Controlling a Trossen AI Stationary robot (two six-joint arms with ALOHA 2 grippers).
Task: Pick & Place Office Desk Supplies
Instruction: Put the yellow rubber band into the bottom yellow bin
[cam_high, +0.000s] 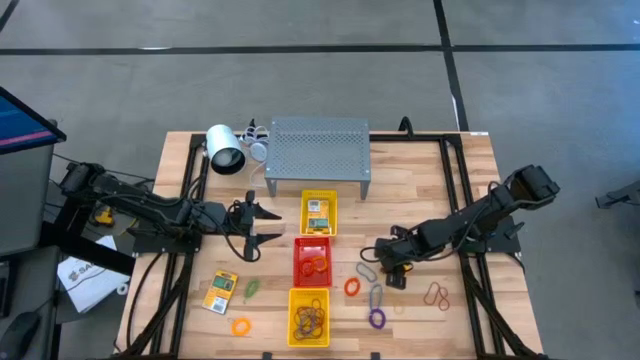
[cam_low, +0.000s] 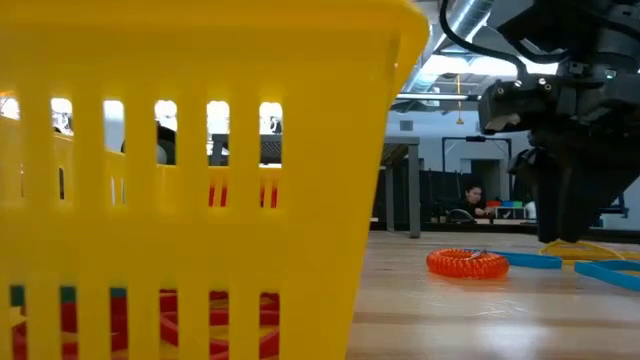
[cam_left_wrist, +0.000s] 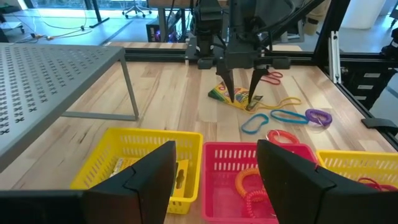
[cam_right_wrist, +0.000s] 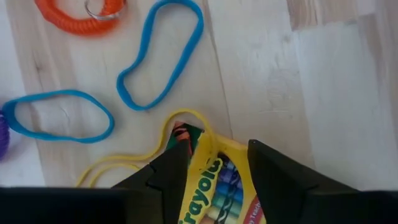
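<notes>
Right gripper: the right gripper (cam_right_wrist: 214, 171) stood low over the small yellow printed crayon packet (cam_right_wrist: 217, 186), one dark finger on each side of it, on the wooden table (cam_high: 470, 200) to the right of the trays. The jaws were partly apart and bracketed the packet; whether they were already pressing on it, I cannot tell.
Left gripper: the left gripper (cam_high: 262, 226) waited with its jaws partly open and empty, just left of the upper yellow slotted plastic tray (cam_high: 319, 214).
Where the packet was: flat on the wood, right of the red slotted plastic tray (cam_high: 312, 262), near two blue rubber-band loops (cam_right_wrist: 161, 53) and touching a thin yellow band (cam_right_wrist: 134, 158) around one end.
Long axis: in the right wrist view the packet's long side ran mostly across from one finger toward the other, tilted, with one corner pointing toward the blue loops. So the fingers would close more along its long side.
How to do it well, in my judgement: close slowly and keep the packet centred between the fingers. The yellow band should stay out of the grip, otherwise it may lift together with the packet. Raise straight up before moving toward a tray.
Other supplies: an orange coiled ring (cam_low: 467, 263) lay nearby.
</notes>
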